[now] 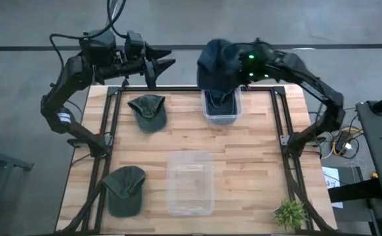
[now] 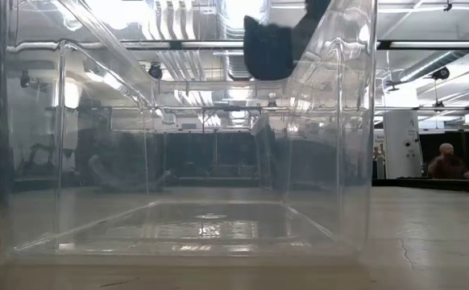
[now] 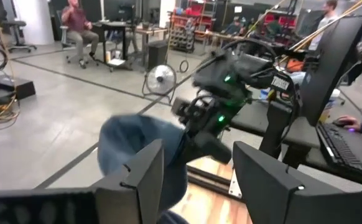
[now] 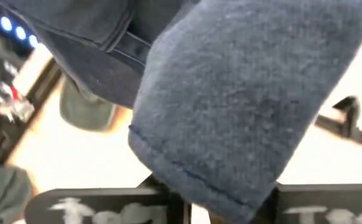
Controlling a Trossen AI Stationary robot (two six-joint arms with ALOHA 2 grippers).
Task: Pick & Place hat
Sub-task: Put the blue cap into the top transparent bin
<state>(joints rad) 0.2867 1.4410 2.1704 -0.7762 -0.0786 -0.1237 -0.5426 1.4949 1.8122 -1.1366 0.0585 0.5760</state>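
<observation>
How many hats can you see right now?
4: a blue hat held by the right hand above the small bin, another blue hat in that bin, and two green hats lying on the table's left side. None seem hidden.

Hats: four. One blue hat (image 1: pixel 218 62) raised at 12 o'clock; another blue hat in the small bin; one green hat (image 1: pixel 148 110) at 11 o'clock; another green hat (image 1: pixel 125 189) at 7 o'clock.
Clear bins: two. A small bin (image 1: pixel 222 111) at 12 o'clock; a large bin (image 1: pixel 190 183) at 6 o'clock.
Plants: one, a small plant (image 1: pixel 290 213) at 5 o'clock.
Robot arms: two, one at the table's left edge, one at its right edge.
</observation>
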